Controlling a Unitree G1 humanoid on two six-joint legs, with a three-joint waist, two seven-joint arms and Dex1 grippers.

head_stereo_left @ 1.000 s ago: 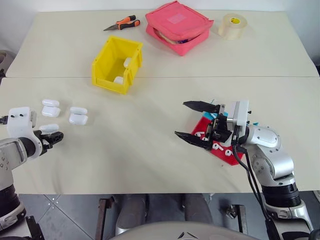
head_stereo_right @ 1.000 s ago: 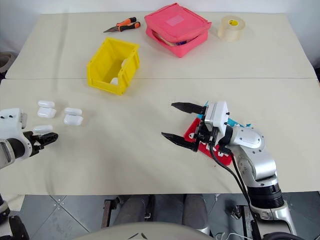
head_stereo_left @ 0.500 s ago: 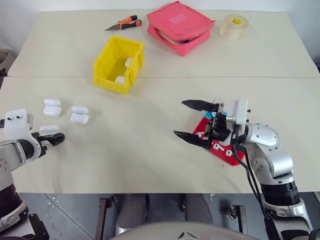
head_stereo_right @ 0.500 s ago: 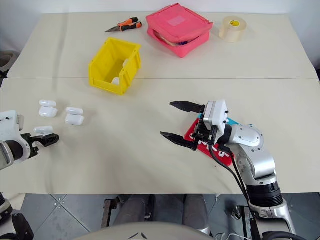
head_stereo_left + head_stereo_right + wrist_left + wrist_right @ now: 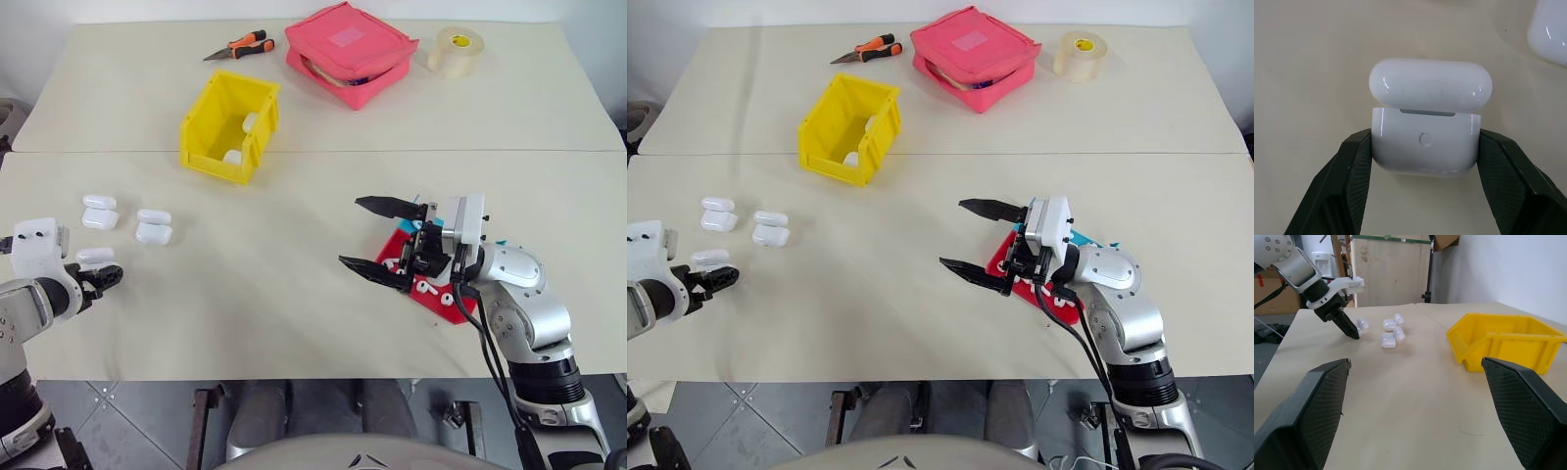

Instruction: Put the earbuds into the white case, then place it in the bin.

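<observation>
At the table's left edge my left gripper (image 5: pixel 104 278) is shut on a white case (image 5: pixel 1425 117). Its two fingers (image 5: pixel 1356 156) press the case's sides, and the lid stands wide open. Two more white cases (image 5: pixel 99 211) (image 5: pixel 153 225) lie just beyond it. The earbuds (image 5: pixel 426 287) lie on a red-and-blue tray (image 5: pixel 438 303) at the right. My right gripper (image 5: pixel 351 232) hangs open beside that tray, pointing left with nothing between its fingers. The yellow bin (image 5: pixel 209 161) stands at the middle left, with white cases inside it.
A pink zip pouch (image 5: pixel 351 51), a roll of tape (image 5: pixel 456 51) and orange-handled pliers (image 5: pixel 238 46) lie along the far side. A seam runs across the table just behind the bin's front lip.
The left gripper's fingers have closed onto the case's sides. The right arm has stayed nearly in place, and the left arm has shifted slightly.
</observation>
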